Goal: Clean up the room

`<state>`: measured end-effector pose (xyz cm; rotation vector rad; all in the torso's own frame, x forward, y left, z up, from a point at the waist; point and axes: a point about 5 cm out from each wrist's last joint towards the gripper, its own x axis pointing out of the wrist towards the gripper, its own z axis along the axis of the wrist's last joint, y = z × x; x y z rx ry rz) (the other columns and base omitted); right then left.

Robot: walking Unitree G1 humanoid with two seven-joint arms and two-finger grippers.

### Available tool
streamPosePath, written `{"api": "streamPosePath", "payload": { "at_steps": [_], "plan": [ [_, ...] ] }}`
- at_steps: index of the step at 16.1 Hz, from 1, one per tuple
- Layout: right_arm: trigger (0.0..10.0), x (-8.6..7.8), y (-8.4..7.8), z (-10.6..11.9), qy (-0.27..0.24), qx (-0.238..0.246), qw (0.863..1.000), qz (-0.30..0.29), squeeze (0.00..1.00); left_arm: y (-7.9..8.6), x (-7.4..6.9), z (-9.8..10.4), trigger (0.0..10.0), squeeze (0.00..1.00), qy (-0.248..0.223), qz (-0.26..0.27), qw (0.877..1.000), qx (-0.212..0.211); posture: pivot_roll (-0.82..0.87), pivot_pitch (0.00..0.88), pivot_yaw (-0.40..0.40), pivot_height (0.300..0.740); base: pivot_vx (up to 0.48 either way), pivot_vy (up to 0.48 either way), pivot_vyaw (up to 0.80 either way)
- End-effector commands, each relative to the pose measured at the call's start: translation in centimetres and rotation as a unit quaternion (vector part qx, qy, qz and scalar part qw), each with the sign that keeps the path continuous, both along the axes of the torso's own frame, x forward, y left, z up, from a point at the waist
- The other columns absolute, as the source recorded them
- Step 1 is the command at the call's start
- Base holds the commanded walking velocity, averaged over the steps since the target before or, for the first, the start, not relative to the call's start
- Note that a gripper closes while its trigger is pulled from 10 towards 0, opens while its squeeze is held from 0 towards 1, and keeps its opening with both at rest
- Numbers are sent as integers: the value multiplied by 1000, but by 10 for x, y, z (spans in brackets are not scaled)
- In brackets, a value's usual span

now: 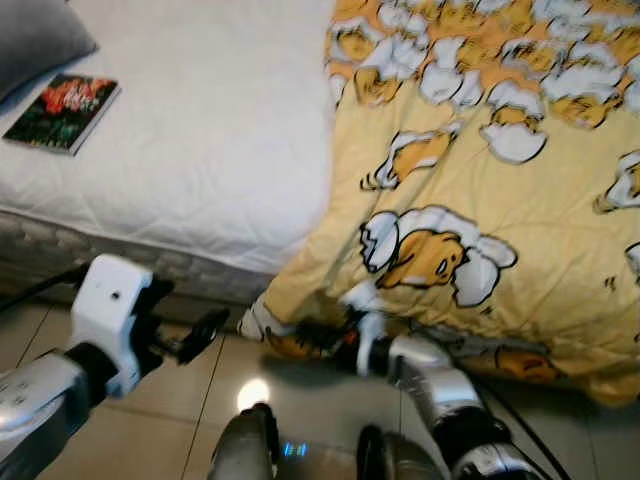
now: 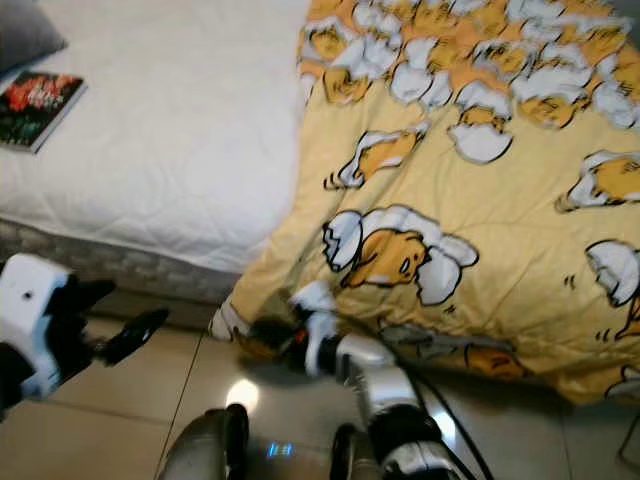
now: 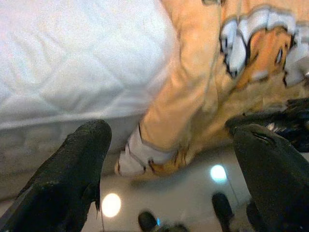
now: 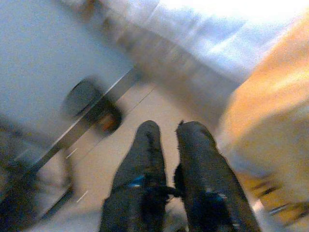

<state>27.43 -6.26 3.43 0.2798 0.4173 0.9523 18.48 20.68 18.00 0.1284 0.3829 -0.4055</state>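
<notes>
A yellow blanket (image 1: 480, 200) printed with cartoon eggs covers the right part of a bed and hangs down to the tiled floor. Its lower corner (image 3: 145, 154) droops beside the white mattress (image 1: 210, 140). My right gripper (image 1: 315, 340) is low at that corner, its black fingers (image 4: 149, 145) nearly closed with nothing seen between them and the blanket just beside them. My left gripper (image 2: 115, 312) hovers open over the floor to the left of the corner, apart from it, with its fingers (image 3: 82, 159) spread wide.
A book (image 1: 62, 112) with a red and green cover lies on the mattress at the far left, next to a grey pillow (image 1: 35, 35). Beige floor tiles (image 1: 160, 420) run along the bed's grey base (image 1: 60, 250). A blurred grey piece of furniture (image 4: 53, 72) stands nearby.
</notes>
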Motion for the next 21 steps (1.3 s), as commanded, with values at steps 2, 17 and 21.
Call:
{"api": "streamPosePath", "payload": {
  "at_steps": [2, 17, 21],
  "plan": [
    [10000, 0, -24, 17, -66, -31, 992, -102, 1000, -9, 11, -8, 10000, 0, -17, -2, 1000, -5, 154, 53, -37, 740, 0, 0, 0],
    [10000, -25, -107, 61, -58, -102, 901, -418, 0, -30, 79, -39, 10000, 0, -93, 110, 989, -23, 9, 0, 45, 740, 0, 0, -316],
    [10000, -18, -98, 63, -76, -130, 920, -363, 0, -25, 82, -37, 10000, 0, -109, 120, 987, -18, 27, 0, 24, 740, 0, 443, 172]
  ]
}}
